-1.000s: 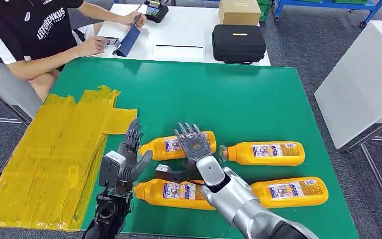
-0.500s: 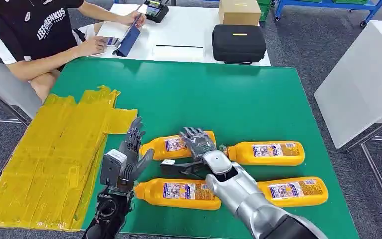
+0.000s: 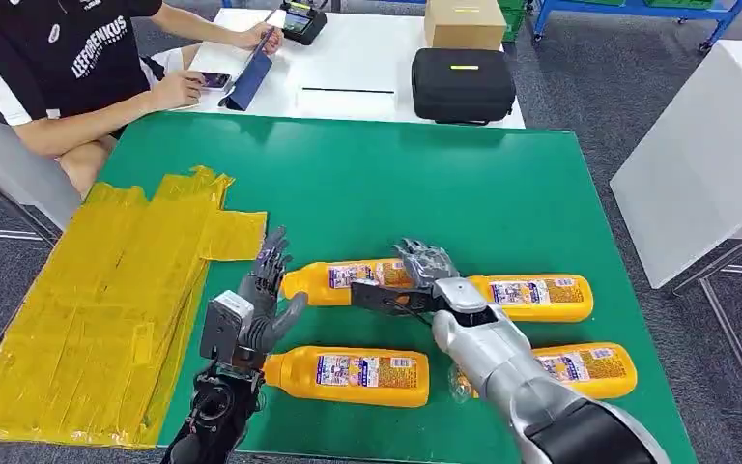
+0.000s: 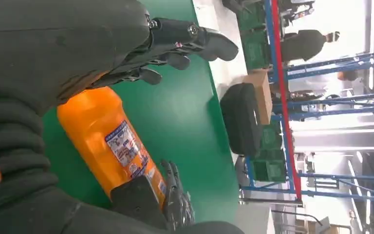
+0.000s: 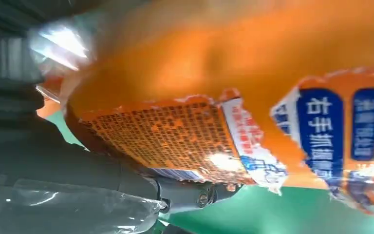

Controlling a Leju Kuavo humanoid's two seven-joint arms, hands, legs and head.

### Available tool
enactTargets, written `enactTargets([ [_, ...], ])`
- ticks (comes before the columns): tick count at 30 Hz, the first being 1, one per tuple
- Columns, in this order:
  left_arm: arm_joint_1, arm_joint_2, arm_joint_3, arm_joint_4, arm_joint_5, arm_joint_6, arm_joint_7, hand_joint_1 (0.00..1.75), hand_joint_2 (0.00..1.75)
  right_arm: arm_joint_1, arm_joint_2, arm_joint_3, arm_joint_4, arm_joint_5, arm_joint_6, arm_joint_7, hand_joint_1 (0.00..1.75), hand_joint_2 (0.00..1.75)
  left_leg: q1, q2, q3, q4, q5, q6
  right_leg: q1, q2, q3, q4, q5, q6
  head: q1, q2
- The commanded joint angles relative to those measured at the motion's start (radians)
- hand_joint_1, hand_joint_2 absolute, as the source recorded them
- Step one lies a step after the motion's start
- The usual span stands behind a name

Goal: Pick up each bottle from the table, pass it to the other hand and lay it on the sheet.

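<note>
Now right robot hand [image 3: 423, 272] grips the bottle [image 3: 348, 280] by its base; carry it level, neck leading, into the spread left robot hand [image 3: 263, 295].

right hand [image 3: 423, 272] gripping orange bottle [image 3: 348, 280], left hand [image 3: 256, 307] open-fingered beside

A green-topped desk [image 3: 502, 174] fills the middle. Beyond it stands a white desk [image 3: 367, 72] carrying a black zipped soft case [image 3: 464, 85], a brown cardboard box [image 3: 465, 22] and a small black handheld terminal [image 3: 302, 19]. A seated person in a black printed T-shirt [image 3: 63, 58] leans on it, touching a phone [image 3: 214, 81] beside a dark blue folder [image 3: 251, 75]. A white cabinet [image 3: 710, 155] stands near the green desk.
</note>
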Motion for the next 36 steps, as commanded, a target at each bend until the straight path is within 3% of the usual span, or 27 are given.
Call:
enactTargets([
  [1, -0.029, 0.032, -0.025, 0.028, 0.005, 0.002, 0.002, 0.00, 1.75, -0.021, -0.001, -0.001, 0.079, 0.042, -0.026, 0.036, 1.52, 1.75, 0.001, 0.000, 0.004, -0.001, -0.001, -0.002, 0.001, -0.001, 0.004, -0.001, -0.001, -0.002, 0.000, 0.000],
  [3, -0.030, 0.032, -0.024, 0.028, 0.005, 0.001, 0.002, 0.00, 1.75, -0.020, 0.002, 0.000, 0.078, 0.043, -0.027, 0.037, 1.52, 1.75, 0.001, 0.000, 0.005, -0.001, -0.002, -0.002, 0.001, -0.002, 0.006, -0.001, -0.002, -0.002, 0.000, 0.000],
  [7, -0.022, 0.036, -0.018, 0.024, 0.016, 0.021, -0.004, 0.00, 1.75, -0.024, 0.014, 0.021, 0.078, 0.065, -0.048, 0.041, 1.71, 1.75, 0.000, 0.000, 0.005, -0.001, -0.001, -0.002, 0.001, -0.001, 0.005, -0.001, -0.001, -0.002, 0.000, 0.000],
  [9, -0.018, 0.038, -0.018, 0.019, 0.019, 0.024, -0.005, 0.00, 1.75, -0.023, 0.018, 0.029, 0.075, 0.074, -0.069, 0.042, 1.68, 1.75, 0.000, 0.000, 0.005, -0.001, -0.001, -0.002, 0.001, -0.001, 0.006, -0.001, -0.002, -0.002, 0.000, 0.000],
  [10, -0.017, 0.038, -0.018, 0.017, 0.020, 0.025, -0.005, 0.00, 1.75, -0.021, 0.020, 0.033, 0.076, 0.080, -0.087, 0.044, 1.54, 1.75, 0.001, 0.000, 0.004, -0.001, -0.001, -0.001, 0.001, -0.001, 0.005, -0.001, -0.001, -0.002, 0.000, 0.000],
  [21, -0.016, 0.039, -0.019, 0.017, 0.020, 0.024, -0.005, 0.00, 1.75, -0.020, 0.022, 0.041, 0.076, 0.087, -0.097, 0.044, 1.52, 1.75, 0.001, 0.001, 0.006, -0.001, -0.002, -0.002, 0.001, -0.001, 0.007, -0.001, -0.002, -0.002, 0.000, 0.000],
  [22, -0.018, 0.038, -0.019, 0.022, 0.021, 0.024, -0.005, 0.00, 1.75, -0.018, 0.021, 0.046, 0.075, 0.093, -0.106, 0.041, 1.68, 1.75, 0.000, 0.000, 0.005, -0.001, -0.001, -0.001, 0.001, -0.001, 0.005, -0.001, -0.001, -0.002, 0.000, 0.000],
  [29, -0.018, 0.038, -0.019, 0.034, 0.023, 0.026, -0.005, 0.00, 1.75, -0.008, 0.024, 0.054, 0.069, 0.108, -0.146, 0.056, 1.73, 1.75, 0.001, 0.001, 0.007, -0.001, -0.002, -0.002, 0.001, -0.001, 0.007, -0.001, -0.002, -0.002, 0.000, 0.000],
  [31, -0.025, 0.036, -0.017, 0.053, 0.025, 0.030, -0.010, 0.00, 1.75, -0.002, 0.023, 0.048, 0.064, 0.112, -0.194, 0.062, 1.75, 1.75, 0.000, 0.001, 0.005, -0.001, -0.001, -0.001, 0.001, -0.001, 0.006, -0.001, -0.001, -0.002, 0.000, 0.000],
  [36, -0.011, 0.034, -0.004, 0.011, -0.009, 0.076, -0.018, 0.00, 1.75, -0.005, 0.059, -0.124, 0.013, -0.019, -0.523, -0.025, 1.75, 1.75, 0.000, 0.002, 0.007, 0.000, -0.003, -0.002, 0.001, 0.000, 0.006, 0.000, -0.002, -0.003, 0.000, 0.000],
])
